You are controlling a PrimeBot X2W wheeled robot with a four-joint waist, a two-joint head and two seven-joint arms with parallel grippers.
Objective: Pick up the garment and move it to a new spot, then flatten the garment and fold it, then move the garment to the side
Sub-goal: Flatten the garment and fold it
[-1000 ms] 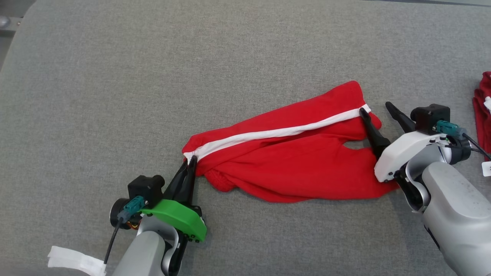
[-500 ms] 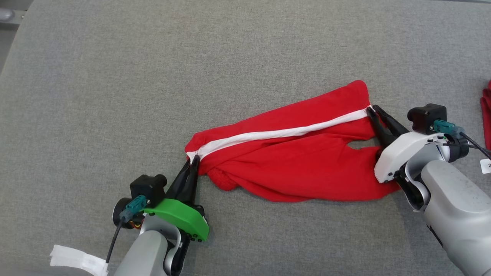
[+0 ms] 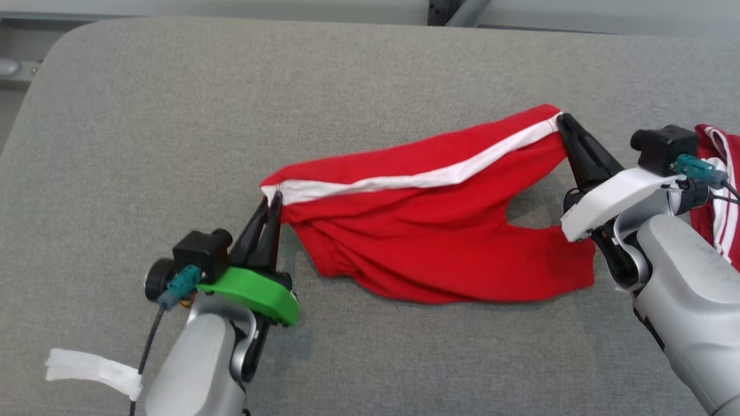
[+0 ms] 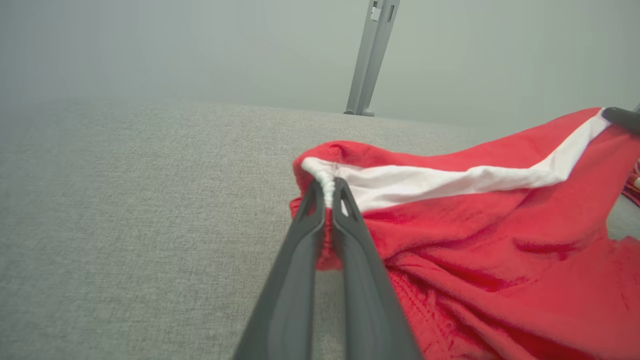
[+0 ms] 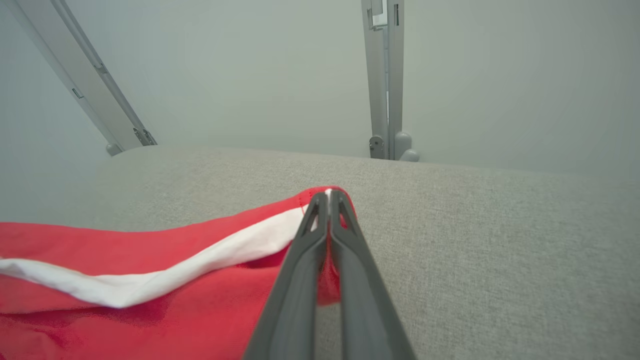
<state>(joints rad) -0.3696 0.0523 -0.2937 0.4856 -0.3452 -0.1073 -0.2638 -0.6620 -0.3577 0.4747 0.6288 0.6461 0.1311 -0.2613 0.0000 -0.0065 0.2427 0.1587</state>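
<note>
Red garment (image 3: 439,242) mid-worktop (image 3: 173,115), toward right edge, bunched below white stripe (image 3: 416,179). Left gripper (image 3: 273,199) clenched on stripe's left end; right gripper (image 3: 561,119) clamped on its far-right end. Stripe slack between both.

Step, as judged: pick-up for move to new spot.

Next: lift both ends together, even tension, clear of second red garment (image 3: 717,190) at right edge.
</note>
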